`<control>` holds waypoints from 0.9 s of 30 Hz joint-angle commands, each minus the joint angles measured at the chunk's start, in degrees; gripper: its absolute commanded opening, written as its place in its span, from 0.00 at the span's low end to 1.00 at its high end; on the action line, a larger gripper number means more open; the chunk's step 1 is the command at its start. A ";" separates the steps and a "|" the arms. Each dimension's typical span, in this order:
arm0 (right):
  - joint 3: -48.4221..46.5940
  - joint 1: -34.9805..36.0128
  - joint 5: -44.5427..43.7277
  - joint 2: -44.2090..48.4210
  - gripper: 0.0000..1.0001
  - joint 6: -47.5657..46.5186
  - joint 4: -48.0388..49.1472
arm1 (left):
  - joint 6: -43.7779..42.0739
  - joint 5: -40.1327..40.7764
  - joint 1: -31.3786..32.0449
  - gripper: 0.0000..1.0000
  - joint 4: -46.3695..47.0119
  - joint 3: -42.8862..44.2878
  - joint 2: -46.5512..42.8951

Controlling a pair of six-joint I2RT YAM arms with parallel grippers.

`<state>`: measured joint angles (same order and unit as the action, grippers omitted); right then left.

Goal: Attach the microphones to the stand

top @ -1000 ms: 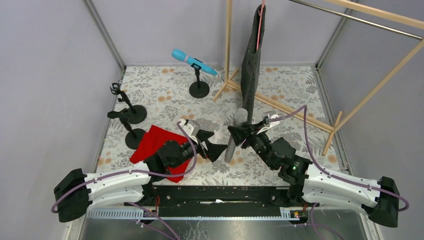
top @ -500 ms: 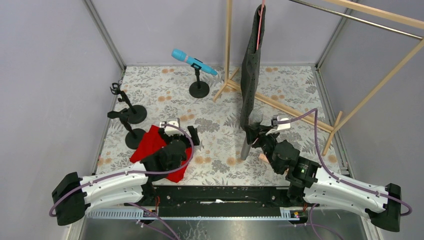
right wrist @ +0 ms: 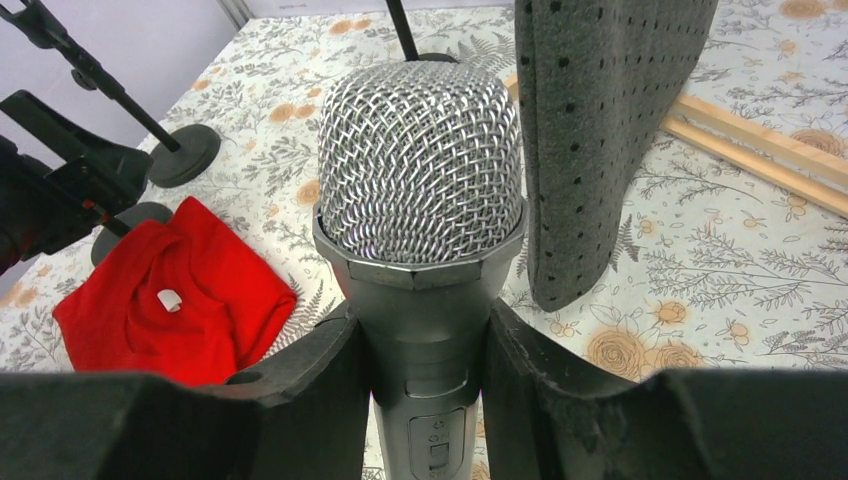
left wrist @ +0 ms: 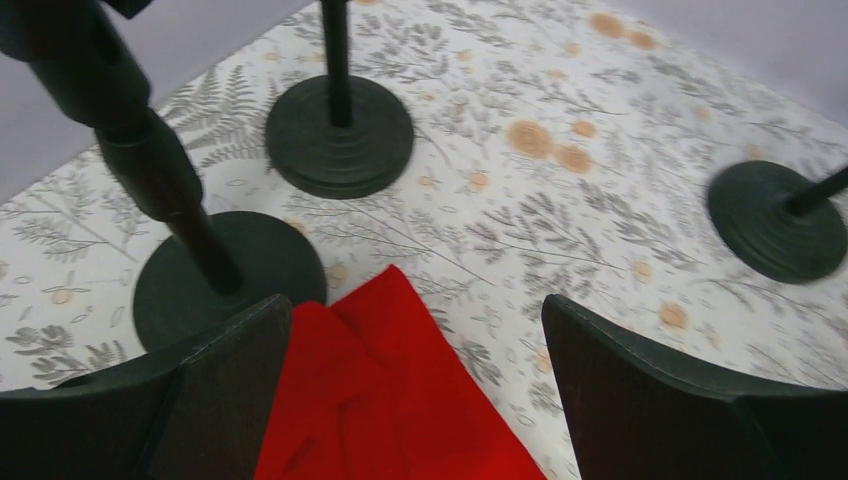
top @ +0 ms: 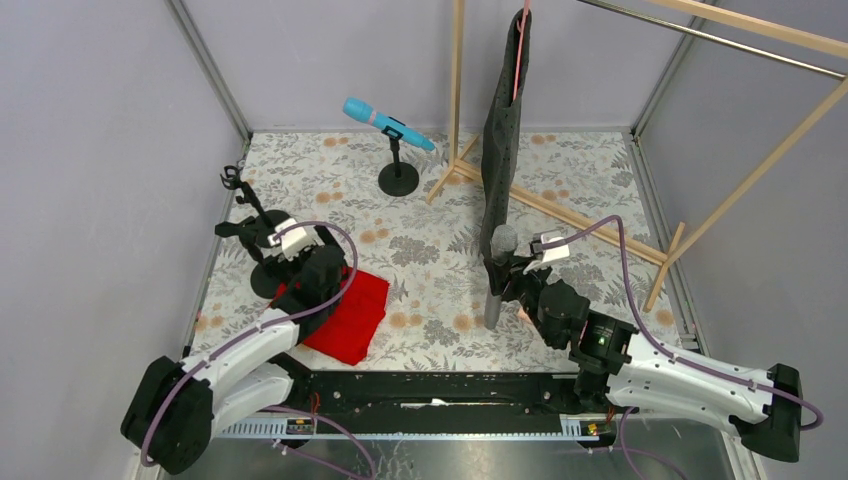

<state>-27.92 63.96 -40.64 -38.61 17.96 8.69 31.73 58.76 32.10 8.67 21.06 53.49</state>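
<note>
We see a flower-patterned table (top: 430, 205) between grey walls. The right pincer (right wrist: 425, 345) is clamped tight on the silver-grey microphone (right wrist: 420, 170), which stands upright between its fingers, head up, just beside a hanging dark perforated cloth (right wrist: 610, 130). The left pincer (left wrist: 418, 330) gapes wide, holding nothing, over a red cloth (left wrist: 380, 410) near a black stand (left wrist: 230, 280). The cyan-blue microphone (top: 385, 122) sits on the far stand (top: 398, 178), well apart from both.
</note>
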 commanded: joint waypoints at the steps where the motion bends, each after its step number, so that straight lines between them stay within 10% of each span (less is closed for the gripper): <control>1: -1.90 0.11 1.56 -0.34 0.00 1.29 0.30 | -1.70 3.72 -3.29 0.99 7.91 -0.77 3.17; 16: -2.45 0.11 4.26 -0.55 0.00 3.36 -1.99 | -19.12 2.48 -13.30 0.98 30.01 -1.95 15.22; 27: -4.60 0.11 6.37 -5.25 0.00 3.09 -2.19 | -18.16 5.08 -16.19 0.96 26.82 -2.79 15.74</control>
<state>-29.17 63.96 -35.20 -42.48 20.62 4.99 13.72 60.23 17.26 34.57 18.68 69.49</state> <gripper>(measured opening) 0.444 0.963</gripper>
